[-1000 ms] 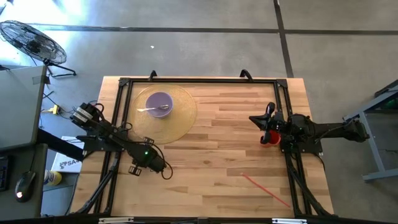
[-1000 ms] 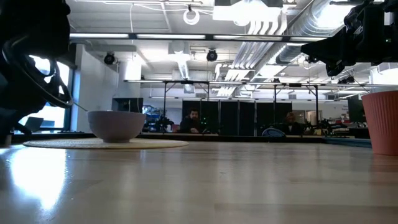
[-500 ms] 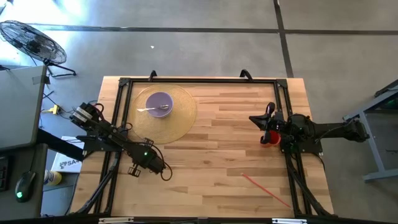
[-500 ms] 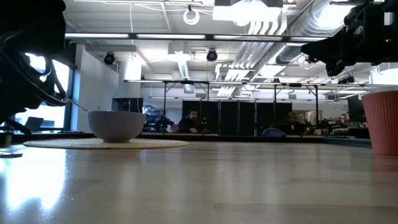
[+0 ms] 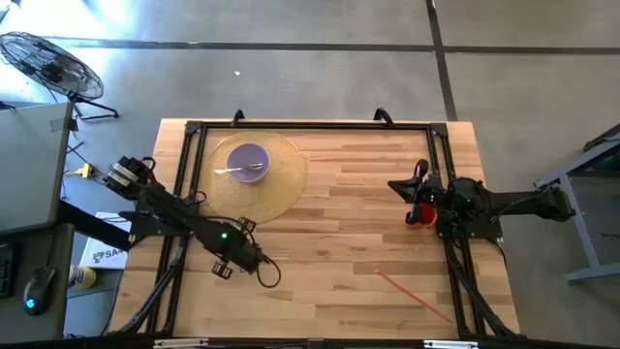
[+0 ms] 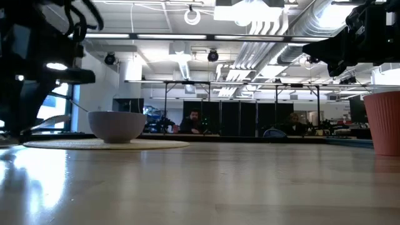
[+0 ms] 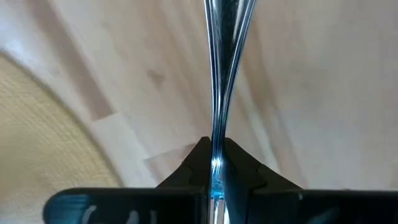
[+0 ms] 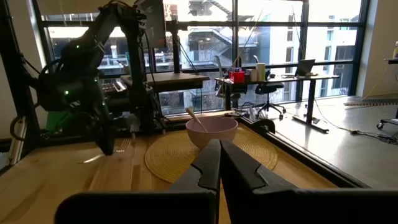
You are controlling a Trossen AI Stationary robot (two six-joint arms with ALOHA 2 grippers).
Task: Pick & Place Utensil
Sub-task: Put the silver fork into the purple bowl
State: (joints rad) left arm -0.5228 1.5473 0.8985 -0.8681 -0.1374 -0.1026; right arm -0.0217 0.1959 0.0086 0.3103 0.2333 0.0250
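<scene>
My left gripper (image 5: 247,260) is over the wood table (image 5: 339,242), near the front edge of the round woven mat (image 5: 281,189). It is shut on a shiny metal utensil (image 7: 219,74). A purple bowl (image 5: 248,162) stands on the mat, and a spoon (image 5: 235,172) rests in it with its handle on the rim. My right gripper (image 5: 399,184) is shut and empty at the table's right side, beside a red cup (image 5: 419,215). In the right wrist view my left arm (image 8: 81,87) stands to one side of the bowl (image 8: 211,130). My left gripper pinches the utensil's thin handle (image 7: 216,163) between its two fingers. The utensil runs on past the fingertips in line with them and widens at its far end (image 7: 229,11). I cannot tell whether that end touches the table.
A thin red stick (image 5: 415,296) lies on the table near the front right. A black frame (image 5: 310,127) runs around the table. The red cup also shows at the right of the low view (image 6: 382,122). Bare wood lies between the mat and the cup.
My left gripper has moved a little toward the table's right and near edges, away from the mat. In the low view the arm has come up off the table. It has closed on the utensil.
</scene>
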